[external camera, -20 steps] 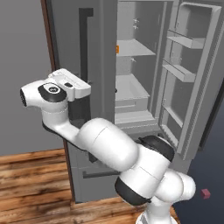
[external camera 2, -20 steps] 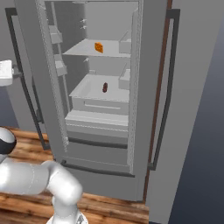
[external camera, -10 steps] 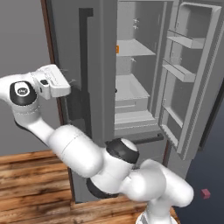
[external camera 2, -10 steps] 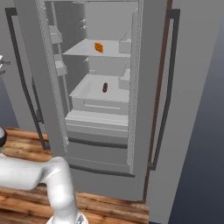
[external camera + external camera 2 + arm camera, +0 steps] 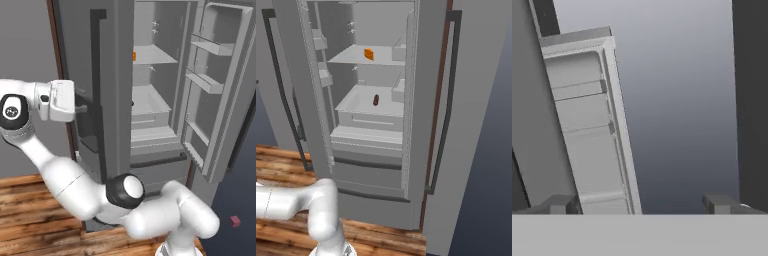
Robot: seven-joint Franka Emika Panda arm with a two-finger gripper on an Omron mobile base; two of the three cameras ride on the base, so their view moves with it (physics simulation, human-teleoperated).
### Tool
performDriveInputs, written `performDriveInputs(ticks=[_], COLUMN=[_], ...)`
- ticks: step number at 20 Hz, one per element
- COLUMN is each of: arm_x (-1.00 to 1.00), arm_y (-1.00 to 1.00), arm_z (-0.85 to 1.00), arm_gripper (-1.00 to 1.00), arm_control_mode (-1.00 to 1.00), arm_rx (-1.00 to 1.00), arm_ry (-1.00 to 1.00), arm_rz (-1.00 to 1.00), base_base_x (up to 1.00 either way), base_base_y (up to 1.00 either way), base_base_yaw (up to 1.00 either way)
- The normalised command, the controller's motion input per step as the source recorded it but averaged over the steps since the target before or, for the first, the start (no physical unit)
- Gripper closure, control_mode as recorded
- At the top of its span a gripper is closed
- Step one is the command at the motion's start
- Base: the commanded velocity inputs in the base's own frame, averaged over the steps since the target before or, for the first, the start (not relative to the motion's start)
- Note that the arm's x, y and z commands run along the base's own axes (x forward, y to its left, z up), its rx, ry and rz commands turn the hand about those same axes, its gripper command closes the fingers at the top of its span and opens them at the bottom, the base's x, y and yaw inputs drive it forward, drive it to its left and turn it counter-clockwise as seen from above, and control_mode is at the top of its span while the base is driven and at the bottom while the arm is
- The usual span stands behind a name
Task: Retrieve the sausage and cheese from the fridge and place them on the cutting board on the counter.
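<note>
Rendered home kitchen: French-door fridge (image 5: 381, 125) (door open), plank floor (image 5: 30, 210).

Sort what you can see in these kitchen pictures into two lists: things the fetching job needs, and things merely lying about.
Needed for the job:
- cheese, upper fridge shelf
- sausage, lower shelf
- fridge, door open
- gripper, open, holding nothing

Lying about:
- small red block on the floor

Wooden plank floor (image 5: 30, 200); small red cube (image 5: 234, 220).
</note>
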Motion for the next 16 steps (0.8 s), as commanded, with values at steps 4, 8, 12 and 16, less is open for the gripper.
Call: performDriveInputs(ticks=[4,8,12,16], arm_x=[-1.0,-1.0,-0.8,-0.28], arm_y=[-0.82,-0.76,-0.69,-0.67], arm_z=[-0.49,-0.33,-0.04,-0.09], arm_gripper=[-1.0,-1.0,-1.0,-1.0], arm_control_mode=[-1.0,-1.0,-1.0,-1.0], arm_rx=[0.0,0.0,-0.01,0.0], arm_ry=[0.02,0.0,-0.01,0.02], arm_rz=[0.19,0.31,0.43,0.6], base_base_x=[0.0,0.0,0.0,0.0], base_base_y=[0.0,0.0,0.0,0.0], base_base_yaw=[0.0,0.0,0.0,0.0])
